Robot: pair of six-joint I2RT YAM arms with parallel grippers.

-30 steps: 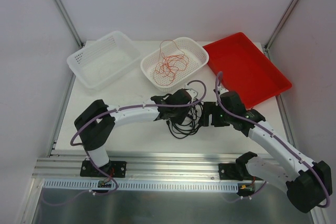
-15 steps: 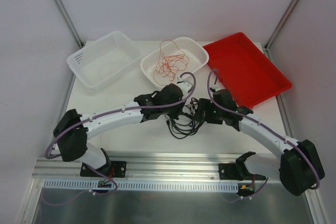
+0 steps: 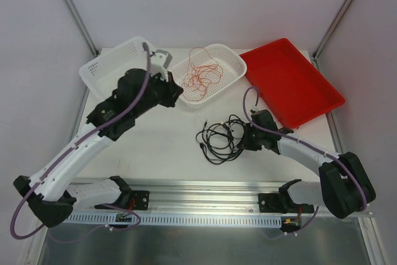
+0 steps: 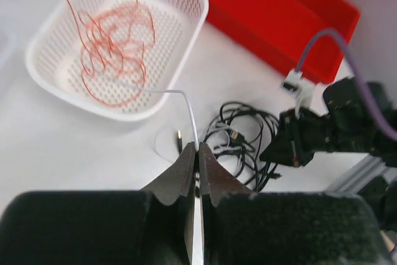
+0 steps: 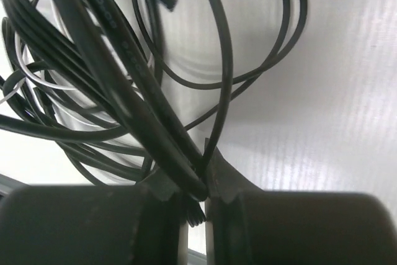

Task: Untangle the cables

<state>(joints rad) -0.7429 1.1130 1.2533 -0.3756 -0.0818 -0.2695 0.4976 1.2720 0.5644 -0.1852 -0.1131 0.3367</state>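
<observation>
A tangle of black cables (image 3: 218,139) lies on the white table in front of the arms. My right gripper (image 3: 240,139) is low at its right edge, shut on a few black cable strands (image 5: 155,122) pinched between its fingertips (image 5: 200,181). My left gripper (image 3: 176,91) is raised over the gap between the two white baskets. It is shut on a thin white cable (image 4: 189,107) that leaves the jaws (image 4: 198,151) and curves off toward the basket; the black tangle (image 4: 245,134) lies below and to the right.
A white basket (image 3: 237,66) holding a loose orange wire (image 3: 201,79) stands at the back middle. An empty white basket (image 3: 118,72) sits to its left, and a red tray (image 3: 291,82) at the back right. A metal rail runs along the near table edge.
My left arm has lifted away from the tangle, up and to the back left, with the white cable in its jaws. My right gripper has shut on the black cables.
</observation>
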